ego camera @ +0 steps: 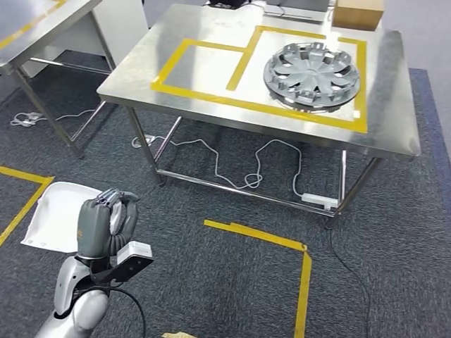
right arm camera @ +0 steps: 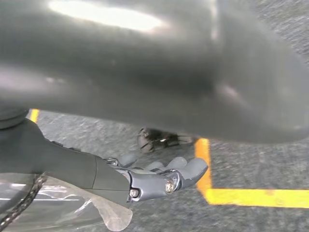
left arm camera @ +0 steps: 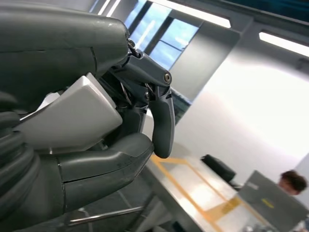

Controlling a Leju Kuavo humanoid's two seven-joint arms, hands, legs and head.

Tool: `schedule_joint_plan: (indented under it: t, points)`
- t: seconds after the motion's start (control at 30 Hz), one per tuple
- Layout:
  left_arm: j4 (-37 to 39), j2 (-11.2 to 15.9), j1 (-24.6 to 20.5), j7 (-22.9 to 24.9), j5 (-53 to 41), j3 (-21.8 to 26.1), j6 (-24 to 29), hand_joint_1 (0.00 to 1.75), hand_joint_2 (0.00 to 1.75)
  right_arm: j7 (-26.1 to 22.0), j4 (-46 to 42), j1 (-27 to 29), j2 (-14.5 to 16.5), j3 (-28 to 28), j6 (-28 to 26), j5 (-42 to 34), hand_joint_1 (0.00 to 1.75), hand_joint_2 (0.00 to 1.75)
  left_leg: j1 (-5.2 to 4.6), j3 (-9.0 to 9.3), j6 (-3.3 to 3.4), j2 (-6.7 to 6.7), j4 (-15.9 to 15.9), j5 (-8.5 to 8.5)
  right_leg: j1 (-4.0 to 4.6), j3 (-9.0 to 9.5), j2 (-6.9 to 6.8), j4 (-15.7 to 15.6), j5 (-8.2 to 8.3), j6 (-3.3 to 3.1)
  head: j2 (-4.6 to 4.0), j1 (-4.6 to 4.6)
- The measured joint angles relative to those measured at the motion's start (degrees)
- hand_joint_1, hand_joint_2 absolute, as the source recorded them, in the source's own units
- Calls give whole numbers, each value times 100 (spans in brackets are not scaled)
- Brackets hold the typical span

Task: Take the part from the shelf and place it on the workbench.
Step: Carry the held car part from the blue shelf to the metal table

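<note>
The part, a silver wheel cover (ego camera: 313, 74), lies flat on the steel workbench (ego camera: 213, 105), inside the right-hand yellow tape frame. My left hand (ego camera: 105, 224) hangs low at the near left, well short of the bench and over the carpet. Its fingers (left arm camera: 162, 123) curl in toward the thumb (left arm camera: 105, 166) with a white plastic piece between them. My right hand (right arm camera: 146, 179) hangs over the carpet beside a yellow floor line, its fingers stretched out and holding nothing.
A cardboard box (ego camera: 357, 13) stands at the bench's far right corner. A second steel table (ego camera: 32, 28) is at the far left. White cables (ego camera: 239, 165) trail under the bench. The white plastic piece is held off the floor in my left hand. A person (left arm camera: 293, 181) is beyond the bench.
</note>
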Motion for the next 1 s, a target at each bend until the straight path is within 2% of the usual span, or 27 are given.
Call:
schedule_joint_plan:
  t: [0.03,0.07,0.1,0.17,0.2,0.23,0.27,0.3,0.33,0.4,0.43,0.47,0.5,0.53,0.57,0.6,0.63,0.67,0.7,0.73,0.77,0.8,0.83,0.9,0.93,0.97,1.0]
  points:
    - [-6,-5,-36,-35,34,-3,11,175,175,-28,1,-9,1,-15,10,-8,0,0,7,16,-28,33,0,-18,-11,-6,72,5,10,-34,0,-8]
    - [-16,-10,-69,-60,48,-7,27,175,175,-59,1,-8,1,-27,16,-17,0,0,27,21,-56,-40,38,-68,-18,-5,144,-1,18,-62,0,-13]
    - [-33,-15,-94,-74,51,-11,51,175,175,-83,1,-9,1,-38,19,-28,0,0,50,-12,-82,-185,155,-167,-27,1,211,-8,27,-94,0,-21]
    - [-67,-17,-113,-89,50,-16,89,175,175,-99,1,-23,2,-57,19,-49,0,0,80,-263,-111,-546,757,-512,-35,5,356,-13,39,-143,0,-42]
    - [-76,-16,-112,-91,50,-17,104,175,175,-102,1,-32,2,-65,21,-60,0,0,80,-454,-113,-634,1165,-687,-31,6,441,-12,41,-159,0,-49]
    - [-79,-14,-113,-92,49,-18,111,175,175,-105,1,-36,3,-74,30,-73,0,0,78,-625,-110,-671,1504,-788,-27,8,534,-11,43,-167,0,-52]
    - [-79,-11,-120,-92,49,-18,116,175,175,-118,1,-36,3,-85,44,-92,0,0,76,-726,-102,-686,1674,-777,-22,13,628,-9,44,-170,0,-55]
    - [-79,-11,-136,-93,49,-18,123,175,175,-134,1,-34,4,-99,60,-117,0,0,75,-727,-86,-701,1609,-641,-20,22,720,-7,44,-170,0,-55]
    - [-79,-11,-158,-95,46,-18,132,175,175,-152,1,-33,7,-116,75,-141,0,0,74,-638,-63,-739,1343,-416,-19,34,812,-5,44,-169,0,-56]
    - [-79,-11,-208,-105,31,-18,156,175,175,-174,2,-42,25,-143,92,-169,0,0,92,-377,-7,-1031,599,23,-20,32,978,8,44,-155,0,-52]
    - [-79,-11,-228,-110,21,-19,170,175,175,-175,2,-51,36,-151,97,-173,0,0,101,-280,9,-1177,319,120,-27,3,1055,19,52,-133,0,-54]
    - [-79,-12,-242,-115,14,-20,182,175,175,-175,3,-56,48,-157,99,-175,0,0,106,-236,18,-1284,165,144,-40,-38,1127,24,65,-102,0,-54]
    - [-79,-17,-253,-116,9,-22,189,175,175,-175,4,-56,58,-164,99,-177,0,0,103,-225,20,-1290,119,124,-52,-78,1201,23,84,-62,0,-58]
    - [-79,-23,-269,-119,7,-23,193,175,175,-175,5,-43,66,-171,99,-178,0,0,101,-212,25,-1224,85,115,-69,-117,1272,9,104,-21,0,-61]
    - [-80,-31,-288,-121,3,-23,195,175,175,-175,6,-28,73,-178,98,-178,0,0,106,-204,44,-1147,64,129,-72,-146,1252,16,101,13,0,-61]
    - [-81,-41,-307,-125,0,-22,197,175,175,-175,7,-20,77,-182,97,-177,0,0,113,-189,68,-1064,39,142,-61,-201,1123,92,50,44,0,-47]
    - [-81,-50,-319,-130,-4,-21,199,175,175,-175,7,-24,78,-185,95,-177,0,0,119,-177,95,-974,14,151,-46,-309,931,287,-64,71,0,-34]
    - [-81,-57,-324,-132,-5,-21,200,175,175,-175,7,-35,78,-186,93,-176,0,0,114,-170,116,-876,3,152,-37,-467,702,607,-235,92,0,-24]
    - [-81,-62,-320,-134,-5,-21,201,175,175,-175,7,-48,78,-187,92,-175,0,0,104,-170,131,-781,4,147,-32,-661,540,997,-421,114,0,-13]
    - [-81,-63,-316,-134,-5,-21,201,175,175,-175,7,-54,78,-188,92,-175,0,0,98,-171,139,-684,5,141,-37,-838,467,1361,-565,133,0,-15]
    - [-81,-65,-314,-134,-5,-22,200,175,175,-175,7,-53,78,-189,92,-175,0,0,95,-169,142,-590,6,136,-42,-939,435,1578,-619,148,0,-15]
    - [-81,-68,-314,-134,-5,-24,200,175,175,-175,7,-48,78,-189,92,-175,0,0,95,-165,139,-505,7,130,-46,-924,413,1576,-563,156,0,-14]
    - [-81,-70,-315,-134,-5,-24,200,175,175,-175,7,-43,78,-190,91,-175,0,0,95,-156,132,-427,8,122,-49,-791,378,1352,-416,157,0,-13]
    - [-81,-75,-319,-133,-5,-24,201,175,175,-175,7,-49,78,-192,91,-175,0,0,77,-128,91,-289,16,91,-26,-316,138,541,-89,131,0,-9]
    - [-81,-76,-323,-134,-5,-24,200,175,175,-176,7,-57,78,-192,91,-175,0,0,58,-115,64,-233,22,75,-10,-131,33,225,2,95,0,-15]
    - [-81,-76,-327,-134,-5,-25,200,175,175,-176,7,-63,78,-193,91,-175,0,0,38,-101,37,-178,27,62,8,-23,-42,41,34,58,0,-22]
    - [-81,-76,-330,-134,-5,-26,200,175,175,-177,7,-64,78,-193,91,-175,0,0,20,-90,15,-129,29,55,25,1,-43,-5,22,21,0,-32]
